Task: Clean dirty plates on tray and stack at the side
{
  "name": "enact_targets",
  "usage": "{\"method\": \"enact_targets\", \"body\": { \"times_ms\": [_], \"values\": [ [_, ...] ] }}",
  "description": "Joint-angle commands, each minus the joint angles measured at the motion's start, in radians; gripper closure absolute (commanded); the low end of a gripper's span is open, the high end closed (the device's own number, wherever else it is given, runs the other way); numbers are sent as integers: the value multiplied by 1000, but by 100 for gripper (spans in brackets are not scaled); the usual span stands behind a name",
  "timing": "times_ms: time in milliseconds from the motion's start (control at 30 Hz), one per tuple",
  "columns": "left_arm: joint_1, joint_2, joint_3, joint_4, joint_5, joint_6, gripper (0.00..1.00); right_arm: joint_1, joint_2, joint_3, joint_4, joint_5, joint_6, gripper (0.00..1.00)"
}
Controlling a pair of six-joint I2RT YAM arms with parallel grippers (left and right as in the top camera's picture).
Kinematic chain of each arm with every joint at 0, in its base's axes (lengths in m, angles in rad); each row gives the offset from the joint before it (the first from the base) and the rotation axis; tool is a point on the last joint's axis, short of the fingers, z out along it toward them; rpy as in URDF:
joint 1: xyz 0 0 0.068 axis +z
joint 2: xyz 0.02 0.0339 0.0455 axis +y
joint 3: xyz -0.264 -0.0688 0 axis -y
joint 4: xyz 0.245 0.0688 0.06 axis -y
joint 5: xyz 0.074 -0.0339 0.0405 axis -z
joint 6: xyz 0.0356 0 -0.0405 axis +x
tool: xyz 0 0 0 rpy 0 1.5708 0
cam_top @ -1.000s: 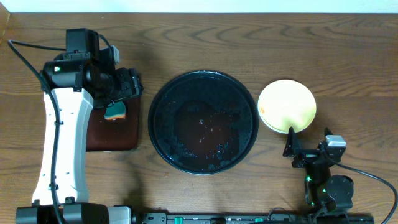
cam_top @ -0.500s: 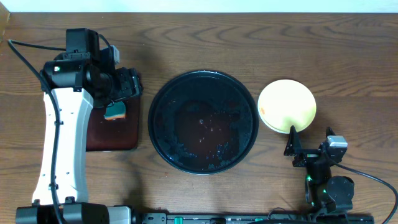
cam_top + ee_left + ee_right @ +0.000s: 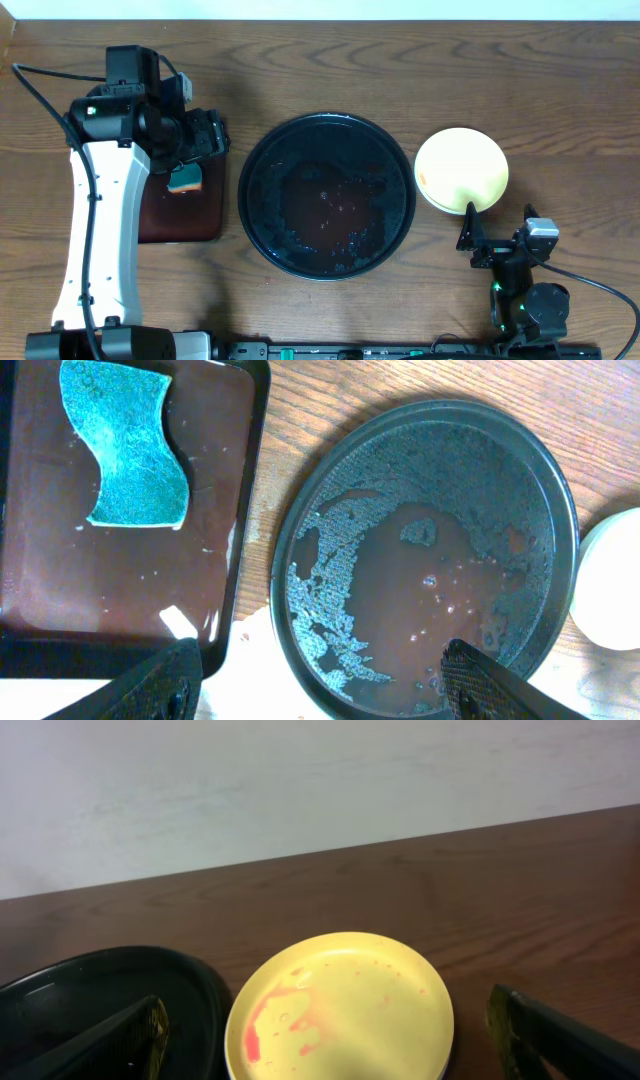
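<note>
The large round black tray sits mid-table, wet with foamy reddish water and no plates on it; it also shows in the left wrist view and the right wrist view. A yellow plate with faint red smears lies right of the tray, on top of a stack; a pale edge shows under it in the right wrist view. My left gripper is open and empty above the gap between the rectangular tray and the round tray. My right gripper is open and empty, just in front of the yellow plate.
A smaller rectangular black tray at the left holds a teal sponge, also seen in the left wrist view. White wall behind the table's far edge.
</note>
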Motion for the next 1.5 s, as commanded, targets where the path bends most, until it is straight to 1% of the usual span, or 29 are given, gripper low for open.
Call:
{"method": "enact_targets", "body": {
  "times_ms": [0,67,167,300,467,567,700,767,1000,1100,1167,1300,1467],
  "values": [
    [-2,-63,8,5,-13,17,23,-6,-7,-7,3,2,-11,1],
    [-2,-110,8,8,-64,19,23,-6,-7,-7,3,2,-11,1],
    [-3,-221,-18,34,-101,18,23,-6,-7,-7,3,2,-11,1],
    [-9,-406,-139,169,-128,20,23,-6,-7,-7,3,2,-11,1],
    [-9,-684,-420,409,-130,64,23,-6,-7,-7,3,2,-11,1],
    [-9,-853,-600,523,-130,68,23,-6,-7,-7,3,2,-11,1],
    [-9,-1016,-817,693,-130,68,23,-6,-7,-7,3,2,-11,1],
    [-9,-1118,-961,824,-130,68,23,-6,-7,-7,3,2,-11,1],
    [-9,-1338,-1262,1107,-130,76,23,-6,-7,-7,3,2,-11,1],
    [-9,-1423,-1363,1176,-130,113,23,-6,-7,-7,3,2,-11,1],
    [-9,-1461,-1397,1189,-130,141,23,-6,-7,-7,3,2,-11,1],
    [-9,-1506,-1429,1189,-130,211,23,-6,-7,-7,3,2,-11,1],
    [-18,-1514,-1451,1193,-130,336,23,-6,-7,-7,3,2,-11,1]
  ]
}}
